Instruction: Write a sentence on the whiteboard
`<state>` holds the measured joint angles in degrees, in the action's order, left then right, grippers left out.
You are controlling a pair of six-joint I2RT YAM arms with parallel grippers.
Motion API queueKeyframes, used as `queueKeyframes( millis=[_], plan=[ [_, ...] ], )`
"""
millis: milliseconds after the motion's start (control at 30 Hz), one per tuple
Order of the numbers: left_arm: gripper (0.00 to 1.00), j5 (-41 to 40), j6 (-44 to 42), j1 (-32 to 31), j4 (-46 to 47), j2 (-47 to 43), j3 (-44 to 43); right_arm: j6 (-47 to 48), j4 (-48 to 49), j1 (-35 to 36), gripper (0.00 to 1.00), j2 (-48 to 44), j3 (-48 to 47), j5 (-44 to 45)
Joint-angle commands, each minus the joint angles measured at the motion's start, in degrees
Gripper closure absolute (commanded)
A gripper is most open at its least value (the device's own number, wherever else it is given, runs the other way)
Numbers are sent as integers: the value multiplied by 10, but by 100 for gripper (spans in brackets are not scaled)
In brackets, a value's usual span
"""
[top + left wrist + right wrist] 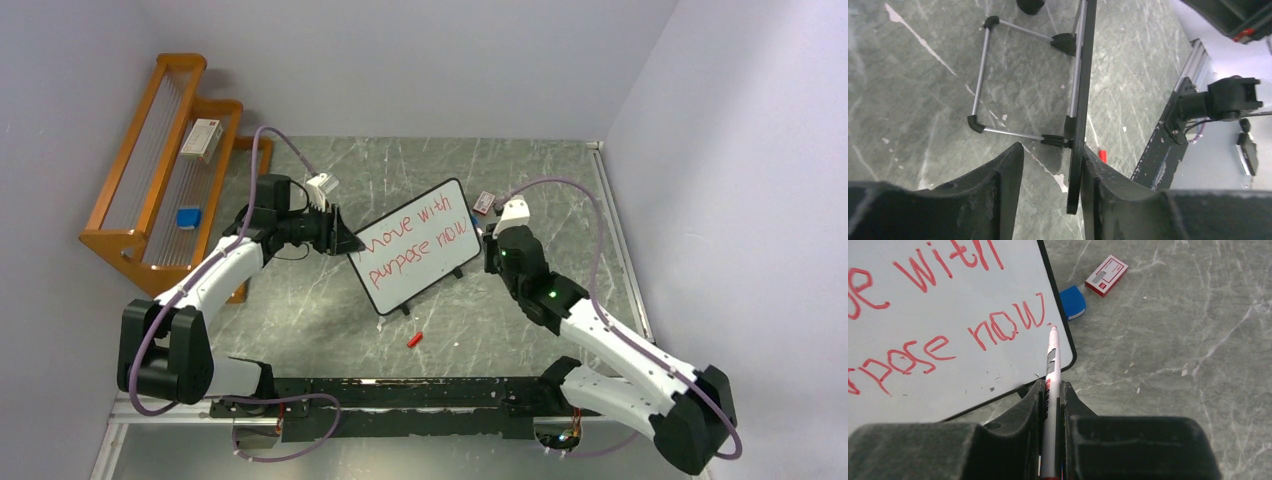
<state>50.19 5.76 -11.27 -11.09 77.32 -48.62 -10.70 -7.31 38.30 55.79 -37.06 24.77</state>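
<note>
Whiteboard (415, 245) stands near the middle of the table (300, 320), turned at a slant to the table's edges and propped on its wire foot frame (979, 80). Its face carries "move with purpose now" in red. The left gripper (345, 238) straddles the board's left edge with its jaws parted: in the left wrist view one finger (1008, 175) stands clear of the frame, while the other lies just against it. The right gripper (1053, 386) is at the board's right edge, clamped on a red marker (1052, 365) whose tip sits just after the last word; whether it touches the surface cannot be told. Just behind the board's right corner lie a blue eraser (1073, 301) and a small red and white box (1106, 275). A red cap (415, 339) lies toward the table's near edge. A wooden rack (130, 200) stands along the left edge.
</note>
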Motion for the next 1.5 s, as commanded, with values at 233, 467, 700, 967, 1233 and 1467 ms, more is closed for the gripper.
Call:
queueKeyframes(
  millis=[233, 467, 700, 967, 1233, 1467],
  plan=[
    [16, -240, 4, -5, -146, -104, -98, -20, -140, -4, 100, -137, -44, -9],
    [7, -254, 9, -10, -195, -218, -69, -18, -171, -4, 100, -192, -49, -7],
    [13, -324, 90, -137, -214, -308, 1, -23, -166, -3, 100, -223, -36, -34],
    [17, -581, 223, -464, -178, -264, 55, -23, -158, -3, 100, -231, -35, -45],
    [21, -710, 262, -630, -164, -96, 14, -27, -167, -3, 100, -231, -34, -54],
    [29, -665, 229, -635, -139, 43, -27, -28, -164, -3, 100, -233, -31, -57]
  ],
)
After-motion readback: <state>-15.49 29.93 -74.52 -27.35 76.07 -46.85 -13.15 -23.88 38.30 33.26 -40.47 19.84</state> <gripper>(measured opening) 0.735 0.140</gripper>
